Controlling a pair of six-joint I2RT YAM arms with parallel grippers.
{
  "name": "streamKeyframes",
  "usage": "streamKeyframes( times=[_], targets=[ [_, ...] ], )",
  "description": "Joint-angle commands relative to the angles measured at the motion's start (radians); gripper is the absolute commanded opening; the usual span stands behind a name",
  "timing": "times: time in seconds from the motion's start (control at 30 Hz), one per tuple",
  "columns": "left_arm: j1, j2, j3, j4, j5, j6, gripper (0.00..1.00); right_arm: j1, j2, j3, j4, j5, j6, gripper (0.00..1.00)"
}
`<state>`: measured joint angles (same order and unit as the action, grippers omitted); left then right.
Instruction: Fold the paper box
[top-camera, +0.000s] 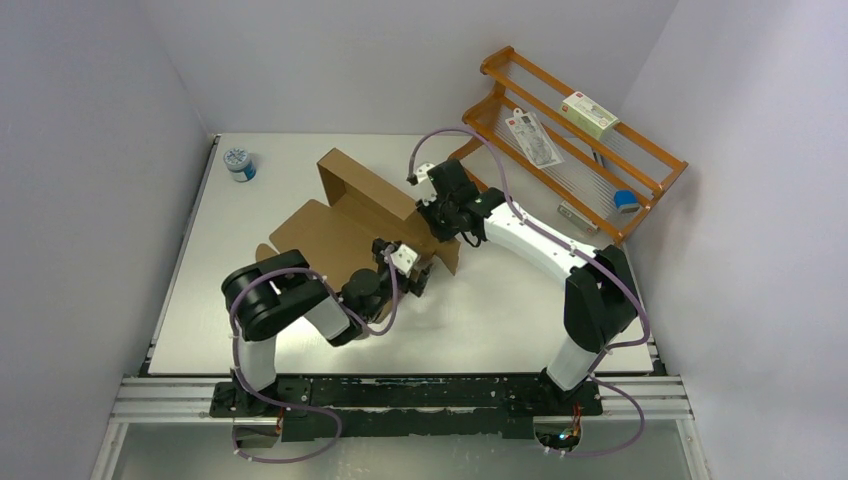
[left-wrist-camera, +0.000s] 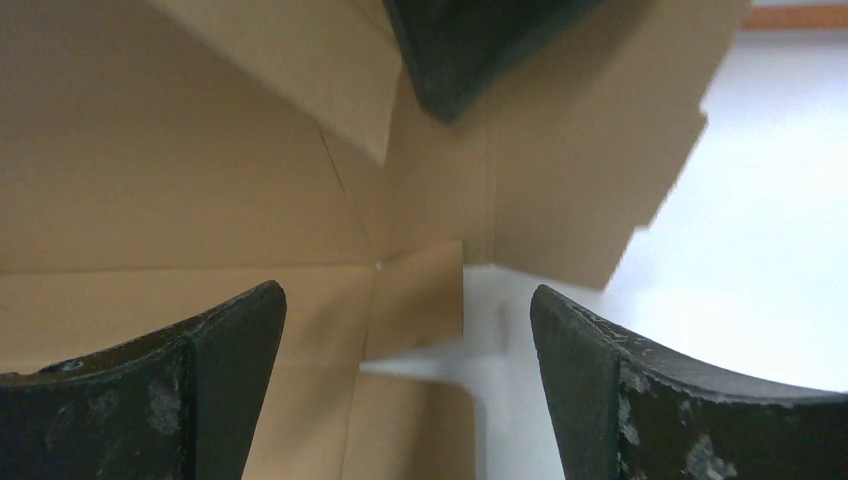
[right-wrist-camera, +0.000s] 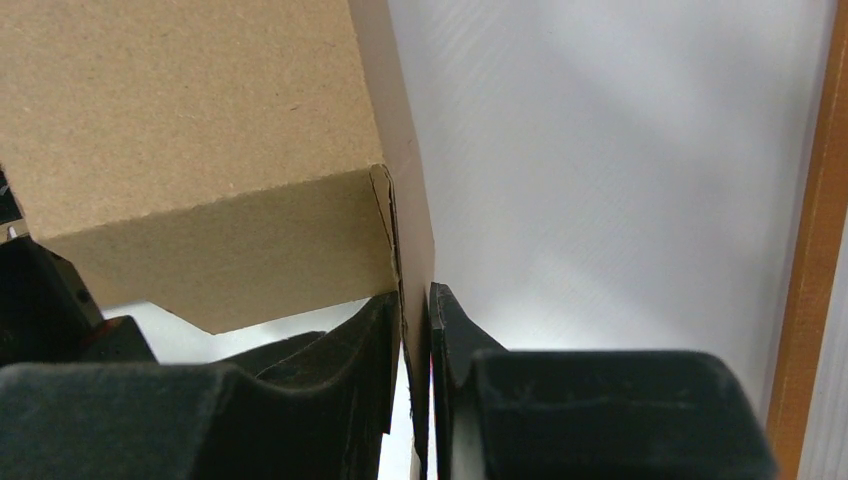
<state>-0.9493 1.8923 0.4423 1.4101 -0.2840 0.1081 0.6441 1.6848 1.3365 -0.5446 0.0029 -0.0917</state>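
Jaws on right gripper (right-wrist-camera: 418, 300) pinched to raised wall of paper box (top-camera: 320, 235), mid-table (top-camera: 500, 310), probably to keep it standing. Jaws on left gripper (left-wrist-camera: 405, 298) spread above near corner flap, seemingly ready to tuck.

The paper box (right-wrist-camera: 190, 120) fills the upper left of the view, plain brown corrugated board. One broad face meets a shorter panel below it at a folded corner, and that panel's lower edge runs slanted. A thin upright wall of the box runs down from this corner, seen edge-on. The right claw (right-wrist-camera: 417, 300) grips this wall from below, its two black fingers (right-wrist-camera: 455, 340) pressed against either side of the board with only the cardboard's thickness between them. Right of the box lies the white desk (right-wrist-camera: 600, 180). Beyond it, well apart from the box, an orange wooden strip (right-wrist-camera: 815, 250) runs along the frame's right edge. Left of the claw, under the box, sits a dark part (right-wrist-camera: 40, 290) that cannot be identified.
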Motion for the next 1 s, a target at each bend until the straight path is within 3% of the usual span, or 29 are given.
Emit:
streamKeyframes(
  times=[0.0,0.4,0.6,0.77,0.97],
  targets=[
    [-0.008,0.027,0.075,0.01,-0.077,0.025,0.97,0.02,0.022,0.003,-0.024,-0.032,-0.012,0.21],
    [-0.009,0.101,0.09,-0.068,-0.107,0.017,0.94,0.026,0.016,0.003,-0.026,-0.039,-0.018,0.21],
    [-0.007,0.117,0.17,-0.19,-0.171,-0.01,0.91,0.027,0.017,0.006,-0.032,-0.04,-0.02,0.21],
    [0.001,0.117,0.194,-0.24,-0.235,-0.072,0.82,0.028,0.01,0.001,-0.033,-0.042,-0.023,0.21],
    [0.049,0.092,0.178,-0.273,-0.217,-0.223,0.71,0.03,-0.005,-0.006,-0.031,-0.053,-0.029,0.21]
  ],
)
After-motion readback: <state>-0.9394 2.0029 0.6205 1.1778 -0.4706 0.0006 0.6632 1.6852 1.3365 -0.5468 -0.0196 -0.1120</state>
